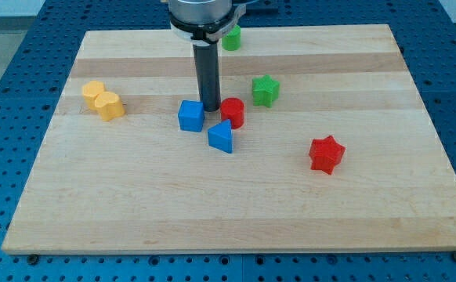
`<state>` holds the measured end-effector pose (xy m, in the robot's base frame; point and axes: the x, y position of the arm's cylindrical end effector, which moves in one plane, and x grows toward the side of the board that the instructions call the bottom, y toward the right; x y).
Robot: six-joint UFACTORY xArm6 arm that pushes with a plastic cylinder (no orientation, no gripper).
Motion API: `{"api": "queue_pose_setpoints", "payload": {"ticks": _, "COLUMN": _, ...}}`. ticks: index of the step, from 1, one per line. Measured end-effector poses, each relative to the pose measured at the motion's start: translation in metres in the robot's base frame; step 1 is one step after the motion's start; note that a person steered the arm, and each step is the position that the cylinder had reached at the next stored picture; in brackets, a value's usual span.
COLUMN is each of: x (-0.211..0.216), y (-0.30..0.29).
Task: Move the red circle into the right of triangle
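The wooden tabletop (236,211) is filling most of the view and is carrying eight blocks. The dark rod is coming down from the view's top, and my tip (211,109) is resting between the blue cube (190,116) and the red circle (233,113), just beside both. This end effector is having no jaws, so nothing is being gripped.

Two red blocks are lying here: the red circle, sitting just above the blue triangle (221,138), and a red star (326,153) well apart at the view's right. Two blue blocks are lying near the centre. Two green blocks are showing: a green star (265,91) and a green block (231,38) near the top edge. Two yellow blocks are lying at the view's left.
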<state>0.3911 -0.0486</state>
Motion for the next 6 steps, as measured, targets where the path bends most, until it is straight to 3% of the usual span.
{"api": "queue_pose_setpoints", "payload": {"ticks": 1, "x": -0.021, "y": 0.011}}
{"api": "queue_pose_setpoints", "payload": {"ticks": 2, "x": -0.008, "y": 0.046}}
{"api": "queue_pose_setpoints", "payload": {"ticks": 5, "x": 0.074, "y": 0.062}}
{"api": "queue_pose_setpoints", "payload": {"ticks": 6, "x": 0.044, "y": 0.062}}
